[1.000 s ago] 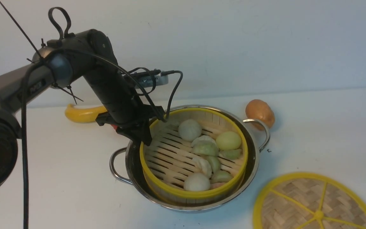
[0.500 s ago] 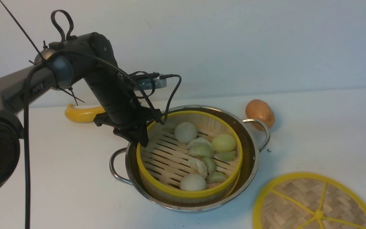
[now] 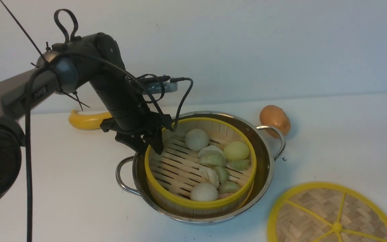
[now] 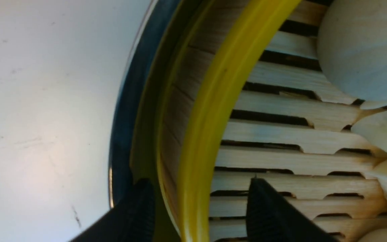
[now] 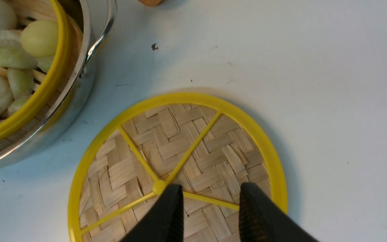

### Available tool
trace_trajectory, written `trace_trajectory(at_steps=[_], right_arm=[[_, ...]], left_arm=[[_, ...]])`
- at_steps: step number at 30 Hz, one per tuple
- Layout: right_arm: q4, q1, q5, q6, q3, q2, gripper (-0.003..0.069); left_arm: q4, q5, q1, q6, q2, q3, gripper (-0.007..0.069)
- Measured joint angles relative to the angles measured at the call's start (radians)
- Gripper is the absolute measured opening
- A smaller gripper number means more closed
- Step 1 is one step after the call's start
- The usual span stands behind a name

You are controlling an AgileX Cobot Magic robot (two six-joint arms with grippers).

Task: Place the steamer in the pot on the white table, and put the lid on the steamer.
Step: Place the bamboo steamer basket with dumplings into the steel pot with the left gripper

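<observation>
Steamer (image 3: 171,166): is sitting inside the pot with its top uncovered, nearer the pot's left wall, so a wider dark gap is showing on the right.
Dumplings (image 3: 213,158): are lying on the slatted base, white and pale green, bunched toward the right half.
Pot (image 3: 210,219): is standing on the table (image 3: 331,134), its two wire handles pointing left and right.
Lid (image 3: 328,218): is lying flat on the table to the right of the pot and nearer the robot, apart from it, knob upward.
Left gripper (image 3: 148,148): is reaching down at the steamer's far-left rim with its jaws spread wide, one finger outside the wall and one inside, a gap showing at each; it is gripping nothing.
Right gripper (image 5: 210,188): is hanging over the lid beside the knob, fingers parted, woven bamboo showing between them; it is not touching the lid.
Banana (image 3: 86,121): is lying behind the left arm.
Potato (image 3: 274,119): is resting just behind the pot's right handle.
</observation>
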Motion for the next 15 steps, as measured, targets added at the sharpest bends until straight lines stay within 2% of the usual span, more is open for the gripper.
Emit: trace_trajectory(at_steps=[10, 15], right_arm=[[0.0, 0.0, 0.0, -0.002, 0.0, 0.0, 0.0248], [0.002, 0.0, 0.007, -0.009, 0.0, 0.025, 0.0248]], left_arm=[[0.002, 0.002, 0.0, 0.0, -0.025, -0.151, 0.0388], [0.011, 0.004, 0.0, 0.0, -0.115, -0.254, 0.0388]])
